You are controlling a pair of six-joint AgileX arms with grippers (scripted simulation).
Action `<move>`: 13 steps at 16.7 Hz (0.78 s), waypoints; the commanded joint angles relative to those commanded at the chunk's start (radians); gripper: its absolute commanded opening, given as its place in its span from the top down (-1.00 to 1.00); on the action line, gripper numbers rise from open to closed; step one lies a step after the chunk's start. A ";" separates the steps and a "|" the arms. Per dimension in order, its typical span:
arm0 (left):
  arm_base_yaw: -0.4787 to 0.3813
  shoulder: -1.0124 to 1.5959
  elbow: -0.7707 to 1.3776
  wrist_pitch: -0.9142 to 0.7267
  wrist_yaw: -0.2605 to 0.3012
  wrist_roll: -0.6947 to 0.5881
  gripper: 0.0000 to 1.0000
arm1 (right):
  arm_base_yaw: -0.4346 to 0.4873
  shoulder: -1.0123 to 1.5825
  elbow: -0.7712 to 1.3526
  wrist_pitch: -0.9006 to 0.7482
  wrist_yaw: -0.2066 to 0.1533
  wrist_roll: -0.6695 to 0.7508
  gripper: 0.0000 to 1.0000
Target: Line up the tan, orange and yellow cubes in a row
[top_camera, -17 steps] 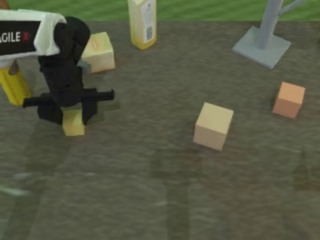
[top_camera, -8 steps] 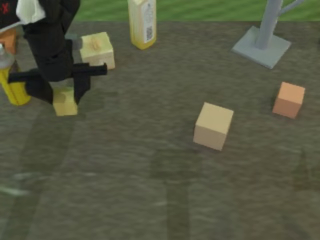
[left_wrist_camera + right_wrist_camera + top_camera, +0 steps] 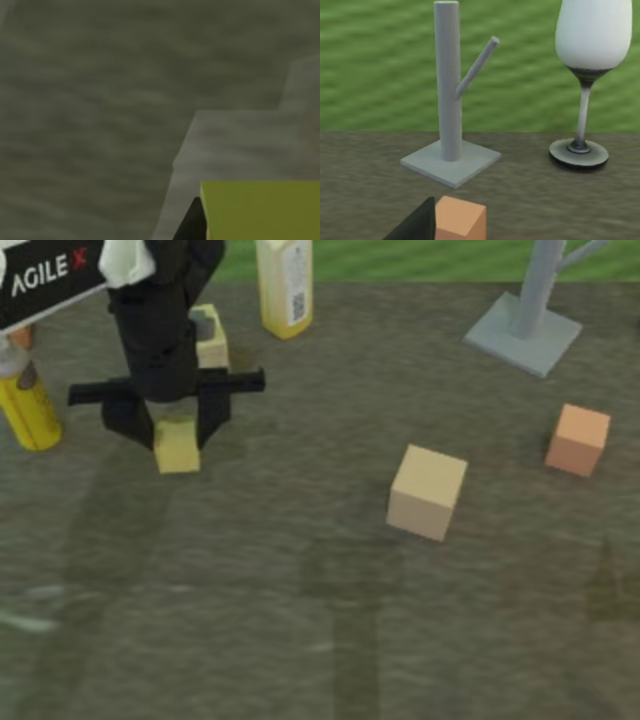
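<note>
My left gripper (image 3: 178, 428) is shut on the small yellow cube (image 3: 178, 447) at the table's left side, and the cube seems lifted off the surface. In the left wrist view the yellow cube (image 3: 260, 210) fills the corner beside one black finger (image 3: 192, 225). The large tan cube (image 3: 428, 491) sits right of the middle. The orange cube (image 3: 578, 439) rests near the right edge. My right arm is outside the top view; one of its black fingers (image 3: 415, 227) shows just in front of the orange cube (image 3: 460, 217), with nothing held.
A tall yellow bottle (image 3: 285, 285) stands at the back, another (image 3: 28, 405) at the far left. A cream block (image 3: 212, 335) is partly hidden behind my left arm. A grey branched stand (image 3: 525, 330) occupies the back right, next to a wine glass (image 3: 590, 50).
My left gripper, shut on the yellow cube, first rose and drew back toward the far left, then swung to the right with the cube. The tan and orange cubes stayed put.
</note>
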 joint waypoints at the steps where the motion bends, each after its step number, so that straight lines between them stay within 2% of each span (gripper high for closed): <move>1: -0.046 0.030 0.054 -0.028 -0.001 -0.040 1.00 | 0.000 0.000 0.000 0.000 0.000 0.000 -1.00; 9: -0.483 0.273 0.566 -0.269 -0.005 -0.402 1.00 | 0.000 0.000 0.000 0.000 0.000 0.000 -1.00; 11: -0.547 0.304 0.629 -0.302 -0.007 -0.459 1.00 | 0.000 0.000 0.000 0.000 0.000 0.000 -1.00; 13: -0.569 0.315 0.651 -0.314 -0.008 -0.480 1.00 | 0.000 0.000 0.000 0.000 0.000 0.000 -1.00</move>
